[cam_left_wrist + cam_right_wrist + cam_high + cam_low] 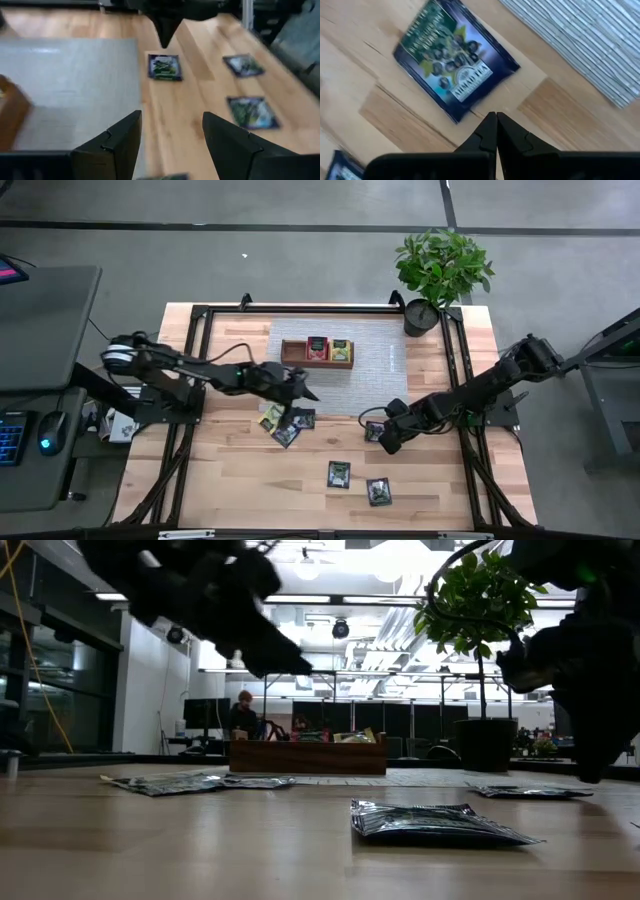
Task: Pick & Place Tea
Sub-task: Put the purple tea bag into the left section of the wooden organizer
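Note:
Several flat tea packets lie on the wooden table: a cluster (285, 425) left of centre, two (339, 474) (378, 492) nearer the front edge, and a dark one (374, 430) (455, 62) at centre right. A red and a yellow-green packet stand in the brown tray (317, 352) on the grey mat. My right gripper (387, 444) (496, 116) points steeply down, shut, its tips just beside that dark packet's edge. My left gripper (305, 388) (171, 115) hangs open above the table between tray and cluster, nothing between its fingers. My right gripper has its shut fingertips (490, 122) at the table beside the dark packet's near edge (465, 112), coming from above. Nothing lies between the fingers. Whether the tips touch the packet or the table, I cannot tell.
A potted plant (440, 275) stands at the far right corner. The grey mat (380, 355) covers the far middle of the table. Black frame rails (190, 380) run along both sides. Bare wood lies along the front left (220, 480).

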Robot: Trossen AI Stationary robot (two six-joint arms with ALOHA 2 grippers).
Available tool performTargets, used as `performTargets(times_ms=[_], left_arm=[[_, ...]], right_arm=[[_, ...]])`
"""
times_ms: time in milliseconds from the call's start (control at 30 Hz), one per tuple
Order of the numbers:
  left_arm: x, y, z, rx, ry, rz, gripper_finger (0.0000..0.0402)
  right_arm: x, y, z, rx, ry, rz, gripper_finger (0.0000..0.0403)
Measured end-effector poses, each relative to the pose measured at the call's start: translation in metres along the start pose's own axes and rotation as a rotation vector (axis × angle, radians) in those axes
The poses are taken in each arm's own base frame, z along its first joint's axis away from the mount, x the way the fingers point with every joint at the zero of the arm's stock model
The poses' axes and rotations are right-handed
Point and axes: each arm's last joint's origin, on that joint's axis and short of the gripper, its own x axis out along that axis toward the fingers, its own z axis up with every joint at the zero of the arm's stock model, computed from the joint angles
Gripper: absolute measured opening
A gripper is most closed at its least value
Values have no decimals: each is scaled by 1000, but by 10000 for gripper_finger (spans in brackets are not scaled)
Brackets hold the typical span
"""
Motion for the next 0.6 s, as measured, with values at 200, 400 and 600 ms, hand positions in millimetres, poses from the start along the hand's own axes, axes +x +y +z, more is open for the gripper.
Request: performTargets(times_ms=[200,400,600], left_arm=[[35,6,2,-389,54,-41,209],[69,11,-12,-715,146,-52,209],[93,15,-14,-861,131,-121,209]], right_arm=[[1,-1,0,1,4,-12,0],[9,1,0,11,6,-21,0],[18,2,-2,67,5,-57,0]])
